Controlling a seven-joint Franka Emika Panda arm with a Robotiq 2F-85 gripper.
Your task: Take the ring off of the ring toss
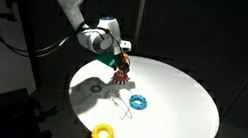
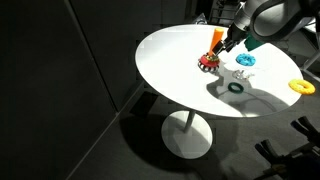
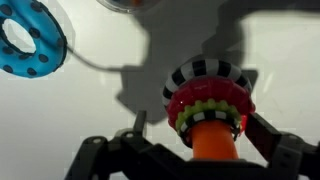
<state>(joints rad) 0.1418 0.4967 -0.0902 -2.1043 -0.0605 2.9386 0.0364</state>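
Exterior view: my claw (image 1: 119, 66) is low over the far side of the round white table (image 1: 176, 118). The red ring (image 1: 120, 78) sits just under it. A blue notched ring (image 1: 138, 102) lies near on the tabletop, and a yellow ring (image 1: 103, 134) lies well apart at the near edge.

Exterior view: the orange peg (image 2: 217, 38) leans against the claw (image 2: 225, 42), with the red ring (image 2: 208, 61) at its lower end on the table (image 2: 170, 60). The blue notched ring (image 2: 245, 61) is beside it. The yellow ring (image 2: 300, 86) is near the rim.

Wrist view: the orange peg (image 3: 214, 146) rises between my fingers (image 3: 280, 152). Claw (image 3: 205, 135) straddles it; the jaws stand apart. The red ring (image 3: 205, 98) is on the peg, under a green notched ring (image 3: 210, 113). A black-and-white striped ring (image 3: 210, 70) shows beyond. The blue notched ring (image 3: 28, 40) is at upper left.
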